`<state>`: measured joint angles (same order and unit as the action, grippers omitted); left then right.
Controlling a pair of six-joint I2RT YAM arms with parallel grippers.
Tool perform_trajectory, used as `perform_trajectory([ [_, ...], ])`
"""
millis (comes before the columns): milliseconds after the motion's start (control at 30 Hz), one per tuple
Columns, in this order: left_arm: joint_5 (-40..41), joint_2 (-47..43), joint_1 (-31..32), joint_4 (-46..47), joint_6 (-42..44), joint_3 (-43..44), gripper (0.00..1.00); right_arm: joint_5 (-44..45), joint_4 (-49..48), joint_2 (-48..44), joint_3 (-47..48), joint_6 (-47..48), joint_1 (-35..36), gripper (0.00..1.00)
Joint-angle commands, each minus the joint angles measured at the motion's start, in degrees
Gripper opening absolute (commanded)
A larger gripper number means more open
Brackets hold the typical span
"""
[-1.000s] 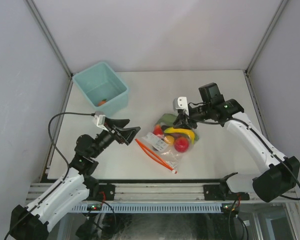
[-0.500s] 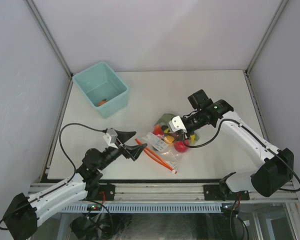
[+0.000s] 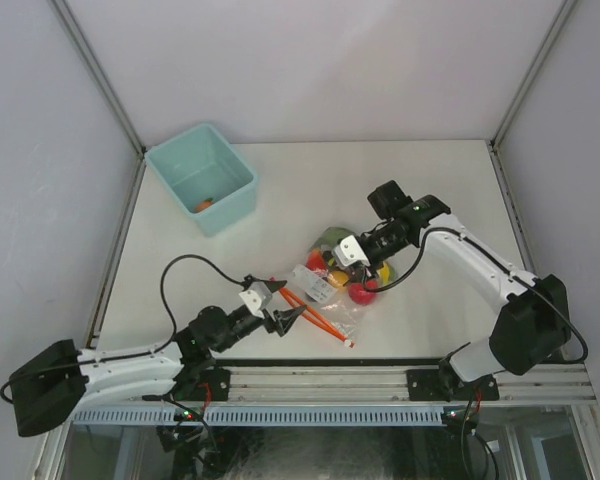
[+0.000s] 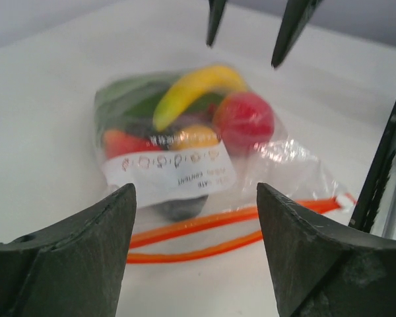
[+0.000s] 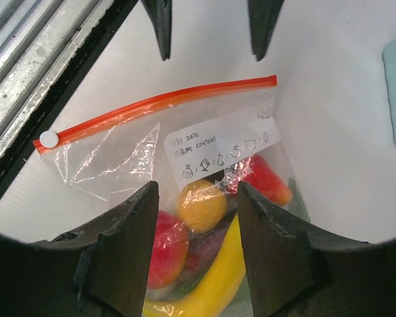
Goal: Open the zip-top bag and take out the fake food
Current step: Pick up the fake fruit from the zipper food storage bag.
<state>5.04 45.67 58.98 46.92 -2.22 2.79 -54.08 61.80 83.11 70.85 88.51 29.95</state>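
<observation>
The zip-top bag (image 3: 332,288) lies flat on the white table, its orange-red zip strip (image 3: 310,312) toward the near edge. The strip's two halves (image 4: 204,221) look parted in the left wrist view. Inside the bag the fake food (image 3: 352,272) shows a yellow banana (image 4: 191,86), a red apple (image 4: 244,119) and an orange ball (image 5: 201,205). My left gripper (image 3: 288,305) is well above the zip strip, open (image 4: 195,191), the strip beyond its tips. My right gripper (image 3: 348,268) hovers open (image 5: 198,188) over the food end, jaws either side of the orange ball.
A light teal bin (image 3: 202,180) stands at the back left with a small orange piece (image 3: 204,205) inside. A metal rail (image 3: 310,385) runs along the table's near edge. Grey walls close the table on three sides.
My left arm has dropped and moved right and toward the near edge, over the zip strip, its jaws narrowing a little. My right gripper has opened and shifted slightly left over the bag's food end.
</observation>
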Motion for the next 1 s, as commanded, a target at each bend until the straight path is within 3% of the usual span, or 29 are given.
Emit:
perform_trajectory([
  [0,5.0,5.5,2.5,6.9,4.0,0.2,0.75,-0.1,-2.6,2.2,-0.1,2.8,0.3,0.51],
  [233,4.0,9.3,2.7,8.5,2.5,-2.0,0.56,4.8,-8.3,6.6,-0.1,-1.1,3.4,0.49],
  [600,2.4,15.6,3.2,13.8,0.7,-5.0,0.44,8.5,-11.9,13.2,2.2,-4.9,5.8,0.46],
  [833,0.4,22.3,4.0,18.0,-2.0,-5.4,0.28,10.7,-13.6,15.3,2.5,-8.0,7.4,0.40],
  [967,2.6,22.3,4.9,16.5,-2.7,-5.7,0.28,11.7,-15.5,16.2,2.6,-10.4,7.5,0.40],
])
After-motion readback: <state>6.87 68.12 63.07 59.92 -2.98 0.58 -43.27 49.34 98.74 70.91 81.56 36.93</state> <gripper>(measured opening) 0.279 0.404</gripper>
